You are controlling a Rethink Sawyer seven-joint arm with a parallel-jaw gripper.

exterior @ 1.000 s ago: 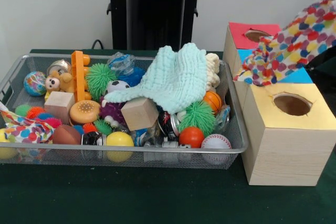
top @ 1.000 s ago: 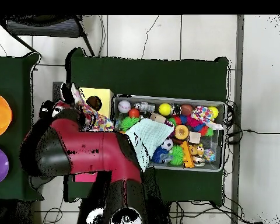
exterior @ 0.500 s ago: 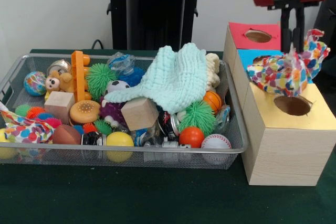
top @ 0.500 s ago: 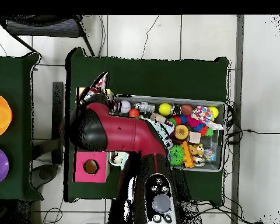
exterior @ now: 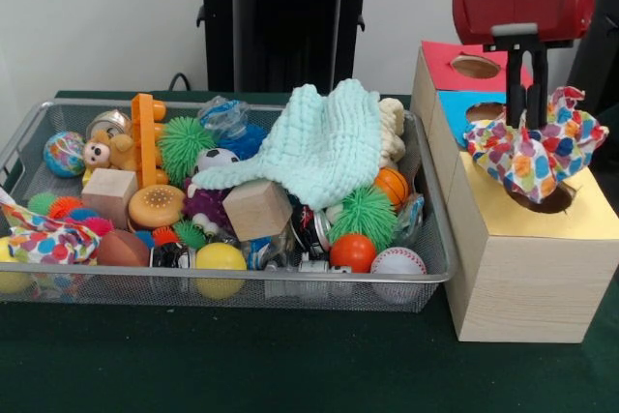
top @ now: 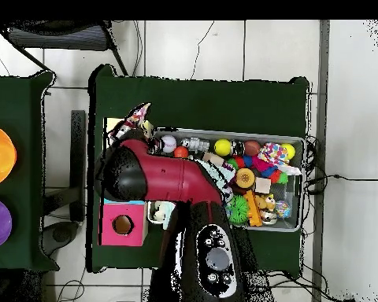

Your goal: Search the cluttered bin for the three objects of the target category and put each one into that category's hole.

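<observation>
My hand (exterior: 523, 115) hung down at a tilt over the yellow-topped box (exterior: 530, 278), its dark fingers (exterior: 514, 94) pinched on a polka-dot cloth (exterior: 534, 154) that bunched just below them. The cloth sagged onto the yellow top and covered most of the hole (exterior: 553, 202), of which only a dark sliver showed under the fabric's lower edge; whether any of the cloth had gone inside, I could not tell. Behind the yellow top sat the blue-topped cut-out (exterior: 484, 110) and, farther back, the red-topped cut-out (exterior: 474, 66), both uncovered. From overhead, my red arm (top: 172, 179) hid the yellow box almost entirely, with only a corner of the cloth (top: 135, 116) poking out past it. A second polka-dot cloth (exterior: 46, 238) lay draped at the left end of the wire mesh bin (exterior: 319, 289), well apart from my hand, on the green table (exterior: 242, 355). In the middle of the bin a mint green waffle-knit cloth (exterior: 324, 147) lay over the toys, with a wooden cube (exterior: 256, 209) just in front of it and a baseball (exterior: 397, 261) near the bin's right front corner.
</observation>
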